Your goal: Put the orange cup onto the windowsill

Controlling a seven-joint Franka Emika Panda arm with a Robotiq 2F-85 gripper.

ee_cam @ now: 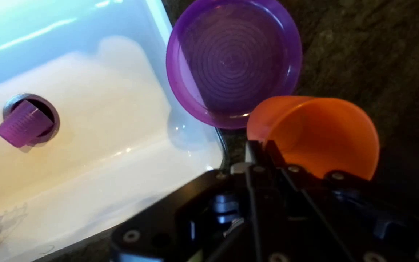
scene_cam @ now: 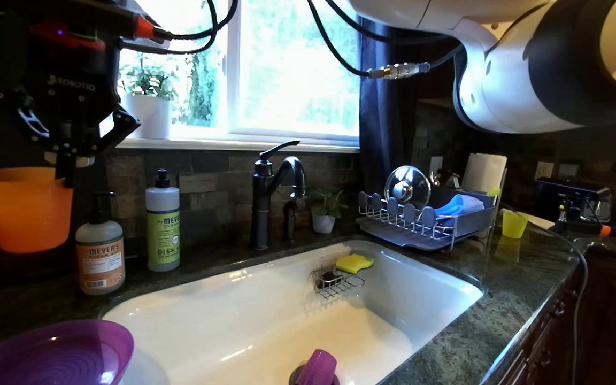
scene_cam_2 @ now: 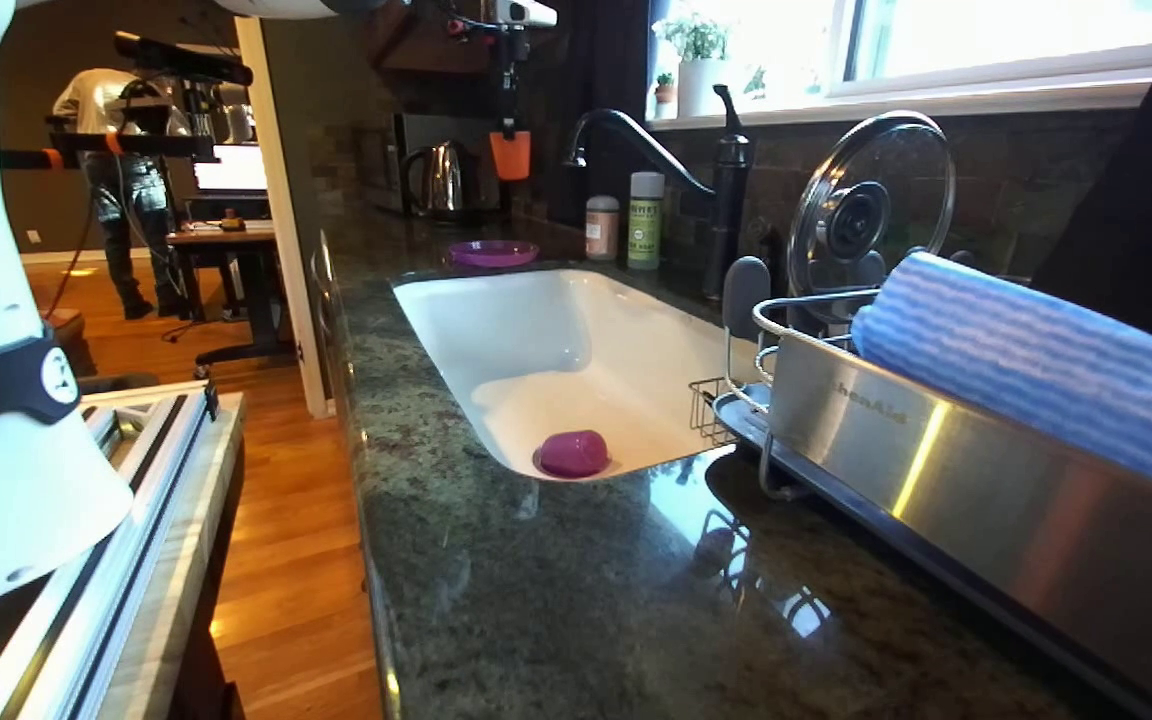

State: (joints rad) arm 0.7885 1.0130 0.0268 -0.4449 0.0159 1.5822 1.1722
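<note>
The jaws pinch the orange cup (scene_cam: 24, 214) by its wall at one side of the rim, and it hangs roughly upright in the air above the surface (scene_cam_2: 536, 620), well apart from the windowsill (scene_cam: 206, 144). The step in hand seems to be the carry, with the placing not yet begun. The cup looks lower than the windowsill, so lift first, high enough to pass over the orange-labelled pump bottle (scene_cam: 100, 256) and the dish soap bottle (scene_cam: 163, 230), and only then move across. A spot beside the white planter (scene_cam: 148, 117), on the side toward the faucet (scene_cam: 261, 214), would suit; come in from above so that neither gets knocked. Gripped on one side only, light plastic may swing or twist, so travel slowly and level. The windowsill is narrow and its depth is hard to judge here: bring the whole base over it, lower until it sits flat, then part the jaws a little and draw them straight up, without dragging the rim.
</note>
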